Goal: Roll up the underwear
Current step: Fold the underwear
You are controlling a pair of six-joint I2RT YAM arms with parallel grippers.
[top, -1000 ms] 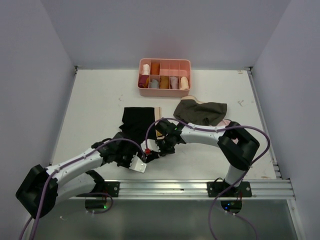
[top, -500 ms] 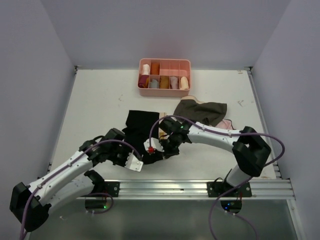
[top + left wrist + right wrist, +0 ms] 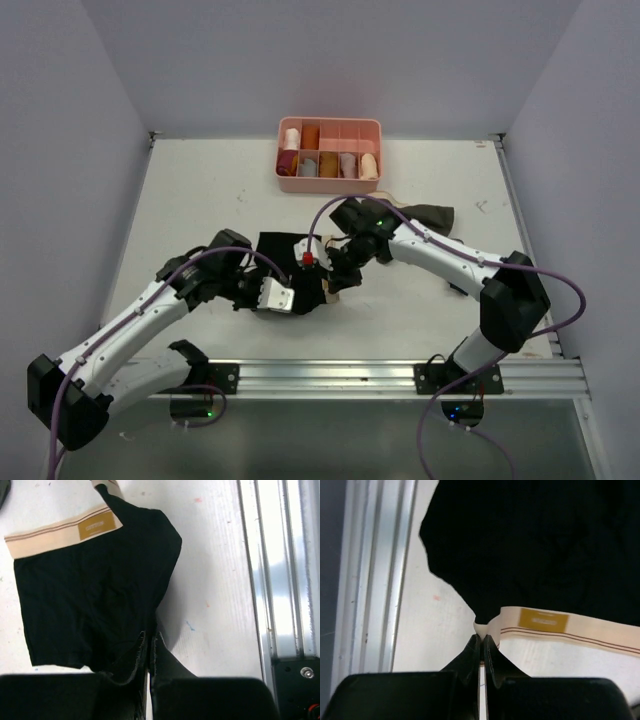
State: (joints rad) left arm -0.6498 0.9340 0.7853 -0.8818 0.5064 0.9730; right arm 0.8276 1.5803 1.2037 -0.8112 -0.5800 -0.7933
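While gripped, flatten first

Since the small black cloth underwear with beige waistband (image 3: 283,250) lies mid-table, at 6 o'clock from one pink plastic tray (image 3: 330,122), I'd draw it taut: left pincer (image 3: 150,637) clamped shut on its hem, right pincer (image 3: 481,637) on its waistband end. One underwear, two pincers, one olive-brown garment (image 3: 425,215).

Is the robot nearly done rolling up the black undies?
Not nearly. Done: both grippers have hold, the left gripper pinching a black edge, the right gripper pinching the end of the waistband. In hand: the underwear is held between them, its gripped edge lifted well above the table. Left: all the rolling; no roll shows yet.
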